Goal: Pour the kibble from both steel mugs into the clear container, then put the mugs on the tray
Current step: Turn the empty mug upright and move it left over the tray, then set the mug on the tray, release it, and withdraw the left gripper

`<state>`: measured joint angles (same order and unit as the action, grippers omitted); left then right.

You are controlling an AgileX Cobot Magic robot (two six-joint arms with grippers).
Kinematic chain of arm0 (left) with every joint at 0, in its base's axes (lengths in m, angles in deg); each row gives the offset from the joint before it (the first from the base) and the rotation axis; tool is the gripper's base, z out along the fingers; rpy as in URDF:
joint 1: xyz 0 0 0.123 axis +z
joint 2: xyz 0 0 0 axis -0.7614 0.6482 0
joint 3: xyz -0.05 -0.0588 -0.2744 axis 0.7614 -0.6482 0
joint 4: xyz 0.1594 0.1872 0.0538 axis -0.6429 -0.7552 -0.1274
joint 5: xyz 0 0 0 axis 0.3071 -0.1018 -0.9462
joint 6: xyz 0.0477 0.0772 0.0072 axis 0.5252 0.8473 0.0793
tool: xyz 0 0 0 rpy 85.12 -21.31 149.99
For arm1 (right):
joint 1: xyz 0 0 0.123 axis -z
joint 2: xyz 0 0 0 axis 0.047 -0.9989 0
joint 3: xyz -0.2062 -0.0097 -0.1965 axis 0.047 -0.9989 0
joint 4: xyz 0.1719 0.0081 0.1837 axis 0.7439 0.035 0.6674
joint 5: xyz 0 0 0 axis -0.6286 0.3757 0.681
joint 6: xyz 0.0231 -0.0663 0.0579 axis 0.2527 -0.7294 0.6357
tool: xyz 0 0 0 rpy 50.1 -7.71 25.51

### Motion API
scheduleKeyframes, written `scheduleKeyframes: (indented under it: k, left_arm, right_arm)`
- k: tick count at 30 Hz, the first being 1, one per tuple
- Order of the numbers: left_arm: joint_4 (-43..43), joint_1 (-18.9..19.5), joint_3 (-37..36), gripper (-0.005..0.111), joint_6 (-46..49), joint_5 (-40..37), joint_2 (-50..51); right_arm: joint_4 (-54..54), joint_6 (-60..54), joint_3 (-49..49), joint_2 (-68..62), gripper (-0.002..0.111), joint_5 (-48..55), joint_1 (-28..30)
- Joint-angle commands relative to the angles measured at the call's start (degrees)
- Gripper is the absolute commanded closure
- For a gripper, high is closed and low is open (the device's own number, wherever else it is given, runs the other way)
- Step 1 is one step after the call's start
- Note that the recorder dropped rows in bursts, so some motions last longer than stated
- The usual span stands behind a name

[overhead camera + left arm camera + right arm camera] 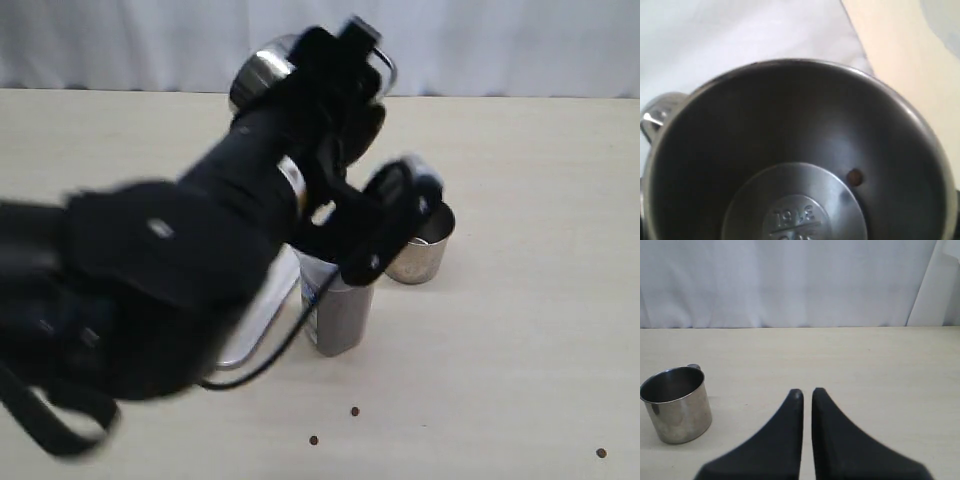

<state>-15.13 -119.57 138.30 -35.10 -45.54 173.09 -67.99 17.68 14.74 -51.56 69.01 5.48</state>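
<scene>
My left gripper [330,65] is raised high and shut on one steel mug [258,72], above and behind the clear container [338,318]. In the left wrist view that mug's inside [790,150] fills the picture, and one kibble pellet [854,176] clings near its base. My fingers are hidden there. The container stands on the table, dark with kibble. The second steel mug [422,248] stands upright just right of it, also seen as a steel mug [675,405] in the right wrist view. My right gripper [806,391] is shut on nothing, away from that mug.
The white tray [258,325] lies left of the container, mostly hidden behind my left arm [170,270]. Stray pellets lie on the table in front, at front middle [354,411] and far right [600,453]. A white curtain backs the table.
</scene>
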Motion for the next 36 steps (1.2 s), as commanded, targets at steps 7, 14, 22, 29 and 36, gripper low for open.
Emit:
scheduleKeyframes:
  k: [7, 14, 22, 29, 36]
  left_arm:
    - [30.54, 32.72, -9.97, 0.107, -4.05, 56.95, -16.09]
    - [30.3, 61.17, -19.87, 0.107, -29.61, 89.55, -4.08]
    - [24.6, 68.08, -18.14, 0.107, -30.41, 96.88, 17.71]
    - [24.56, 68.08, -12.59, 0.107, -29.43, 98.18, 27.43]
    - [30.28, 68.08, -11.82, 0.08, -21.93, 93.98, 27.43]
  right_arm:
    - [0.09, -0.01, -0.23, 0.18, 0.103, -0.09, 0.43]
    - [0.09, -0.01, -0.23, 0.18, 0.103, -0.09, 0.43]
    - [0.09, -0.01, -0.23, 0.18, 0.103, -0.09, 0.43]
    - [0.09, -0.01, -0.23, 0.18, 0.103, -0.09, 0.43]
    - [0.09, -0.01, -0.23, 0.18, 0.103, -0.09, 0.43]
